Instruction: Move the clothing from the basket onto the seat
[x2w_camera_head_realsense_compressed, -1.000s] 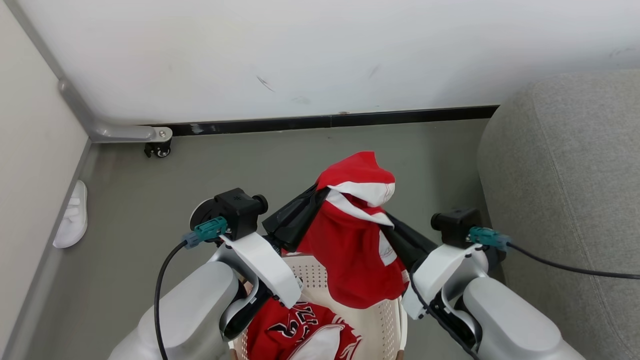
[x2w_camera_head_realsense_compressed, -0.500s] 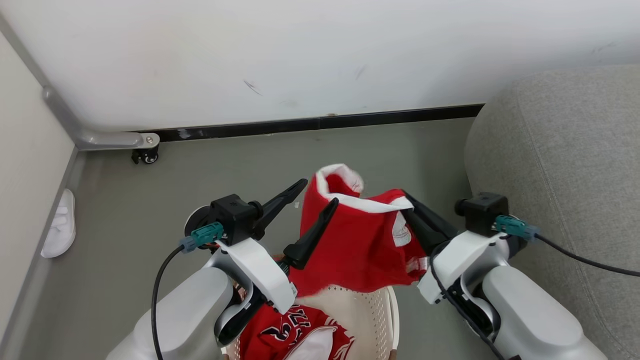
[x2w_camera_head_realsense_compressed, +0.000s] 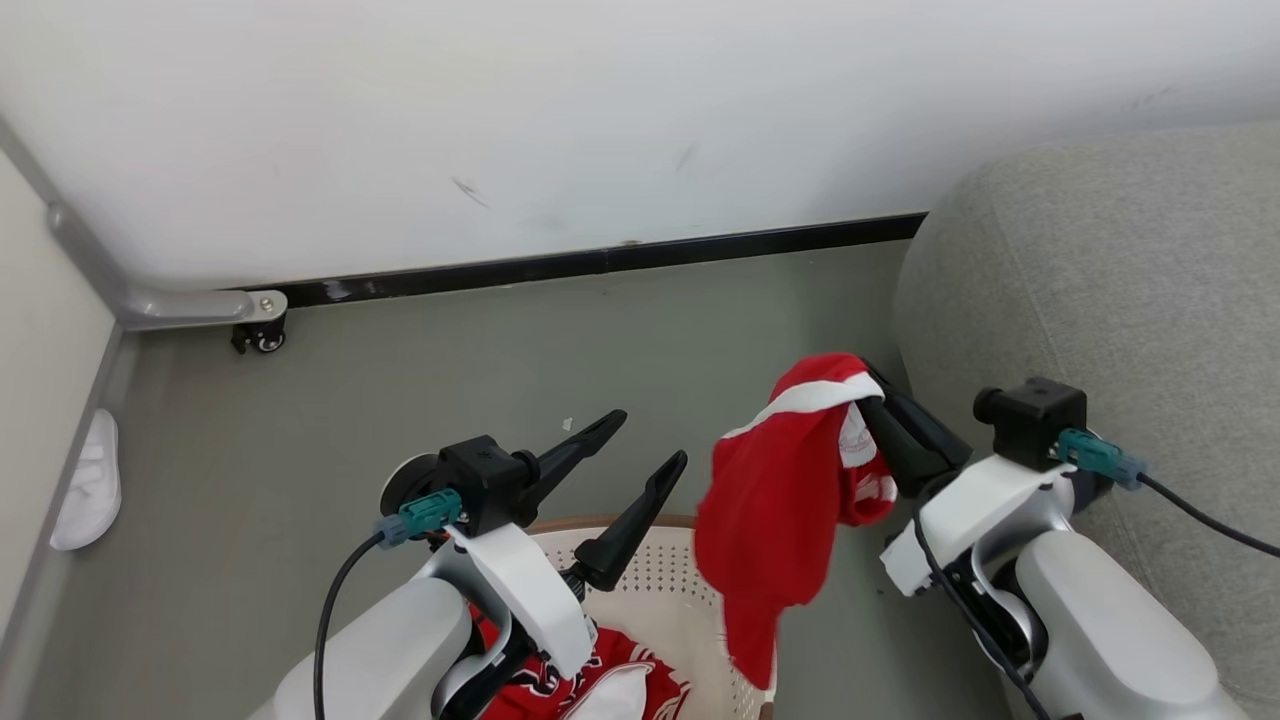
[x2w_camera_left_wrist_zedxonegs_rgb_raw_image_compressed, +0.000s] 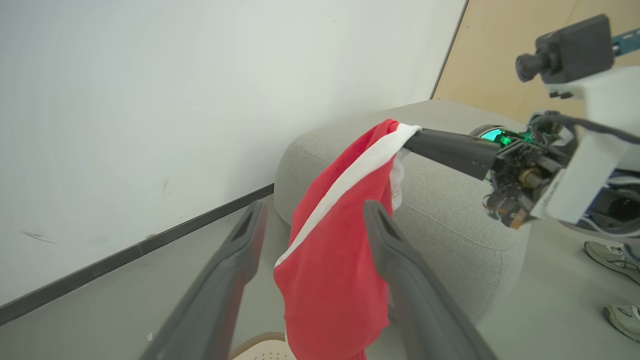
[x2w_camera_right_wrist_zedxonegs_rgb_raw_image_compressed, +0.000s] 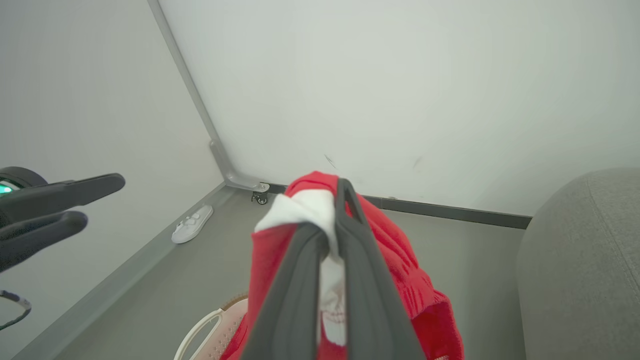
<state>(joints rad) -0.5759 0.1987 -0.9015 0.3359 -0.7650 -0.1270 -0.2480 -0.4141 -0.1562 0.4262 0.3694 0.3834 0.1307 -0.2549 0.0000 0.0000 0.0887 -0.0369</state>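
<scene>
The right gripper (x2w_camera_head_realsense_compressed: 878, 392) is clenched on the white-trimmed leg hem of the red sports shorts with white stripes (x2w_camera_head_realsense_compressed: 775, 510). The shorts hang from it over the right rim of the cream-white perforated plastic laundry basket (x2w_camera_head_realsense_compressed: 680, 580), near the rounded corner of the large grey fabric-upholstered seat (x2w_camera_head_realsense_compressed: 1100, 280). Whether they touch the rim cannot be told. The left gripper (x2w_camera_head_realsense_compressed: 650, 437) is released, fingers spread and empty, above the basket's far rim. The red jersey with black lettering (x2w_camera_head_realsense_compressed: 655, 665) lies inside the basket. A white slipper (x2w_camera_head_realsense_compressed: 85, 480) lies at the floor's left edge.

White wall (x2w_camera_head_realsense_compressed: 600, 120), grey floor (x2w_camera_head_realsense_compressed: 400, 380) (black skirting (x2w_camera_head_realsense_compressed: 600, 261))
</scene>
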